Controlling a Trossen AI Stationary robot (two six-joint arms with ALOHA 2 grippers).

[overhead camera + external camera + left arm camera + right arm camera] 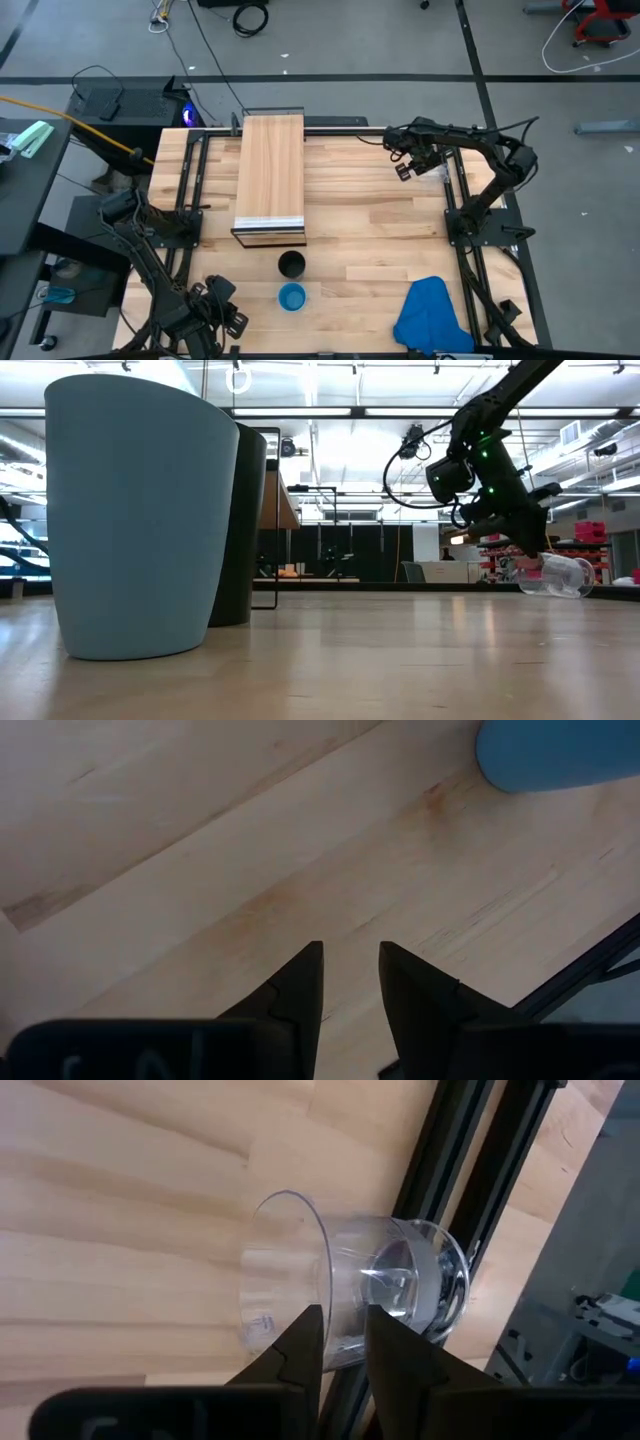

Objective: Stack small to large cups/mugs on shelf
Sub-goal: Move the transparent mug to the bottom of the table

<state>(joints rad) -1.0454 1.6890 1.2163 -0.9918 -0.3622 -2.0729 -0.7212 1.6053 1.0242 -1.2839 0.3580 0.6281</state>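
Reaching over the far right part of the wooden table (360, 215), the right gripper (343, 1342) has its two dark fingers nearly together above the small clear plastic cup (350, 1295). That cup lies tilted on its side at the table's right edge, against the black metal rail (455, 1170) of the frame. In the low view it lies below the right gripper, its mouth turned sideways.

At the near left corner sits the left gripper (350, 982), its fingers a narrow gap apart with nothing between them, pointing at bare wood. The shorter bright blue cup (292, 297) stands upright near the middle of the near edge, just to the right of that gripper. Just behind it, close but apart, stands the tall black cylindrical cup (291, 264), also upright.

The long light-wood shelf box (271, 170) with its pale metallic front edge runs from the far edge toward the table's centre, its front end just behind the black cup; its top is bare. A crumpled blue cloth (430, 315) lies at the near right corner.
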